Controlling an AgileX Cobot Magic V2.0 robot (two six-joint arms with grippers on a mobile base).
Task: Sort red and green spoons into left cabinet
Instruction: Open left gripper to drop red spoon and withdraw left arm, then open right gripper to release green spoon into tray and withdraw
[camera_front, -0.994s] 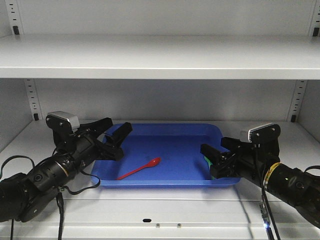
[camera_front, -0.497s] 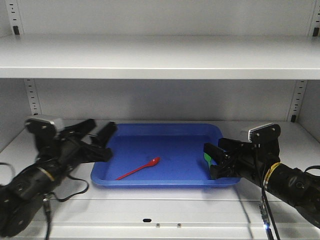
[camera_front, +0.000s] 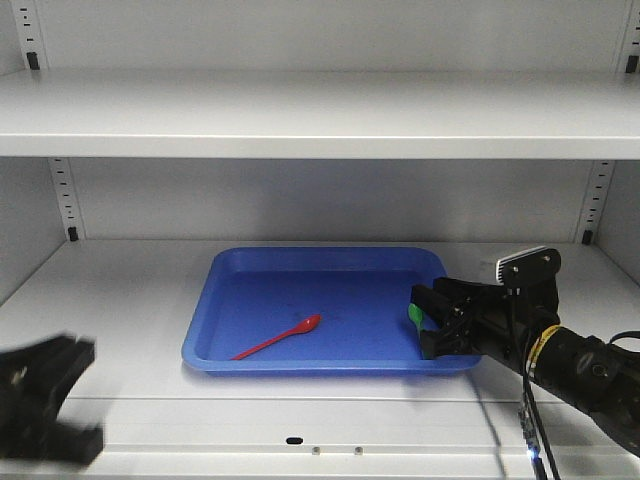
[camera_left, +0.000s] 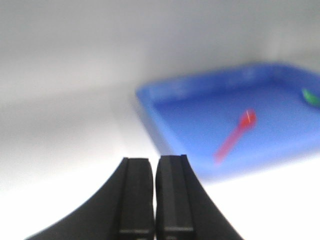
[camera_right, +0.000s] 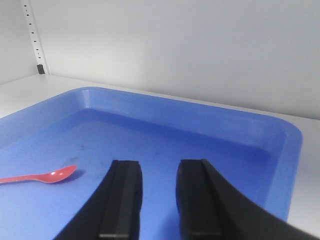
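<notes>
The red spoon (camera_front: 280, 338) lies loose in the blue tray (camera_front: 300, 262) on the left cabinet's lower shelf (camera_front: 130, 290), its bowl pointing right. It also shows in the wrist views as the red spoon (camera_left: 235, 137) and the red spoon (camera_right: 42, 176). Only a bit of the green spoon (camera_front: 414, 315) shows, at the tray's right side beside my right gripper (camera_front: 432, 322). That right gripper (camera_right: 157, 167) hangs over the tray floor, open, with nothing between its fingers. My left gripper (camera_front: 70, 395), blurred, is low at the front left, away from the tray. In its wrist view the left gripper (camera_left: 154, 162) is shut and empty.
An upper shelf (camera_front: 320, 110) runs across overhead. Slotted rails (camera_front: 62, 200) stand at both back corners, and the grey back wall (camera_front: 320, 200) is close behind the tray. The tray's raised rim (camera_right: 292, 150) lies just right of the right gripper.
My left arm has pulled back from the tray's left edge, down toward the front left corner. The right gripper has stayed almost still by the green spoon.
</notes>
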